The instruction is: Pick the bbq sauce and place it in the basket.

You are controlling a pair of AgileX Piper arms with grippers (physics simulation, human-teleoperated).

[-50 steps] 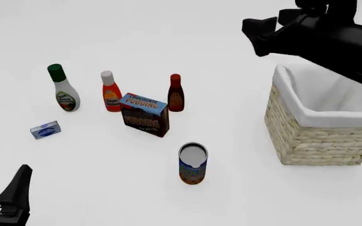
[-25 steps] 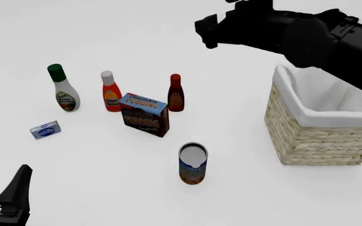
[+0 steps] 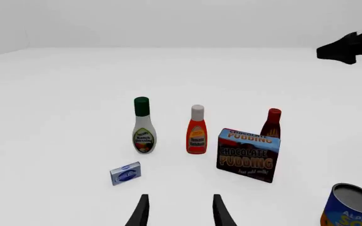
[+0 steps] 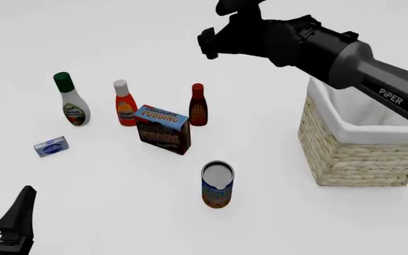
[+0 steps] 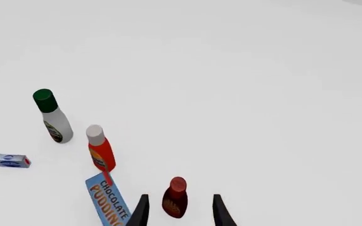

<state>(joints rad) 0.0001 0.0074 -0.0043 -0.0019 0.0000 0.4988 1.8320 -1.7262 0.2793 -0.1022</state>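
Note:
The bbq sauce (image 4: 197,104) is a slim dark red bottle with a red cap, standing upright just behind the pudding box; it also shows as the bbq sauce (image 3: 272,123) in the left wrist view. In the right wrist view the bbq sauce (image 5: 175,197) lies below and between the open fingers of my right gripper (image 5: 179,207). From the front, my right gripper (image 4: 210,43) hangs high, beyond the bottle, empty. The wicker basket (image 4: 353,156) with white lining stands at the right. My left gripper (image 4: 0,207) rests open at the near left corner, shown as the left gripper (image 3: 180,207) from its wrist.
A white bottle with a green cap (image 4: 72,101), an orange-red bottle with a white cap (image 4: 125,103) and a chocolate pudding box (image 4: 163,129) stand close to the sauce. A small blue box (image 4: 51,146) lies at the left. An open can (image 4: 218,184) stands nearer.
My right arm has swung left, from over the basket to above the area behind the bbq sauce. The left arm and all objects have stayed put.

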